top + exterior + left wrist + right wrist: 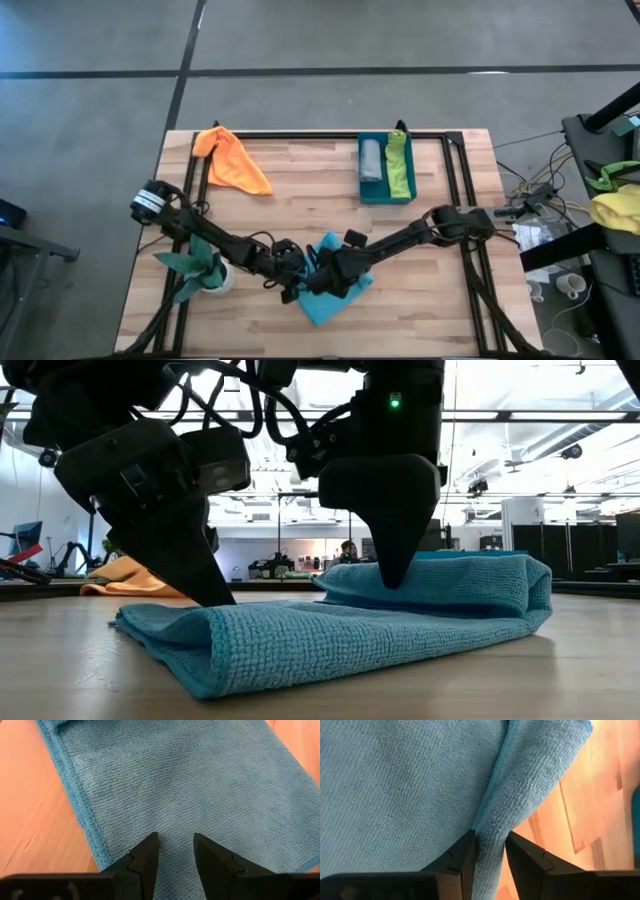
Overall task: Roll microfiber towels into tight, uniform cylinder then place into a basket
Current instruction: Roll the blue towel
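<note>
Turquoise microfiber towel [335,290] lies partly folded on the wooden table [300,190], at about 6 o'clock from its centre in the high view, with both dark arms meeting over it: the left gripper [290,272] at the cloth's 9 o'clock edge, the right gripper [335,275] on its upper part. Only this view shows the rest of the job: the teal basket [386,198] at 1 o'clock, holding a rolled grey towel [371,160] beside a rolled lime green towel [400,165], and the orange towel [232,160] loose at 11 o'clock. A leafy plant in a white pot [200,270] is half hidden under the left arm.

From table height, the low view shows what the overhead cannot: the towel doubled over itself, its fold rounded at the 3 o'clock side, the left gripper's tips down at the cloth, the right's higher, astride its raised fold. The orange towel is a sliver behind the left gripper.

The left wrist view shows its fingers [145,862] narrowly parted, resting on flat cloth near the hemmed edge, with nothing clamped between them.

The right wrist view shows a raised ridge of towel running between its narrowly parted fingers [465,855]; whether they still pinch it cannot be told.
</note>
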Tool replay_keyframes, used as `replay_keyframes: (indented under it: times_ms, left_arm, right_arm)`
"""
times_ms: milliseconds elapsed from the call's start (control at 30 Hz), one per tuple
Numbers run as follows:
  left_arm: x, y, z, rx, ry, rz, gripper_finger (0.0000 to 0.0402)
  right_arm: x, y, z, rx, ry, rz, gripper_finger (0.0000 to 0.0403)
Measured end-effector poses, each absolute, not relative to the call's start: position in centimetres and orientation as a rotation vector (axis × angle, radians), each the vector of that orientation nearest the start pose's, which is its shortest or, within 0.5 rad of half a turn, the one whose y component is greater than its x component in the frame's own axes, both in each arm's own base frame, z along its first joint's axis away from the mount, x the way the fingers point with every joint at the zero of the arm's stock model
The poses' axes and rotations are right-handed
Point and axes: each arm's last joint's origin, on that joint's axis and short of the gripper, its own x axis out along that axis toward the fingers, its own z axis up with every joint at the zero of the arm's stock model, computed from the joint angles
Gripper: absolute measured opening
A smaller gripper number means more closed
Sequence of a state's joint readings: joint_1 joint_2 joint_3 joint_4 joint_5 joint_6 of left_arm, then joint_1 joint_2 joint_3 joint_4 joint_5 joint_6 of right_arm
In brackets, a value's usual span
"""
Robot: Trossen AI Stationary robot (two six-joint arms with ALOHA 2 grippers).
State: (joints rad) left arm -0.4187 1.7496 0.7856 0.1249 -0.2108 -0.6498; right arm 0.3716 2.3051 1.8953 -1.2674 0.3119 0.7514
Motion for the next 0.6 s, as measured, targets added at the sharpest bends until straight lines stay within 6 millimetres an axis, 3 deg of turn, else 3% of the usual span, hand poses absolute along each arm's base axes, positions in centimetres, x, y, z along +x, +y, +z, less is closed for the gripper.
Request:
replay_keyframes:
  times_ms: [200,433,600]
  left_arm:
    - [29.5,-12.4,12.5,-0.352,0.821,0.073,0.0112]
    - [29.5,-12.4,12.5,-0.349,0.820,0.080,0.0112]
    - [29.4,-12.1,12.6,-0.329,0.799,0.129,0.0112]
  right_arm:
    - [40.8,15.3,15.8,0.046,1.432,-0.586,0.0094]
    - [40.9,15.7,14.0,0.018,1.465,-0.595,0.0021]
    - [41.0,16.5,13.5,-0.011,1.468,-0.595,0.0012]
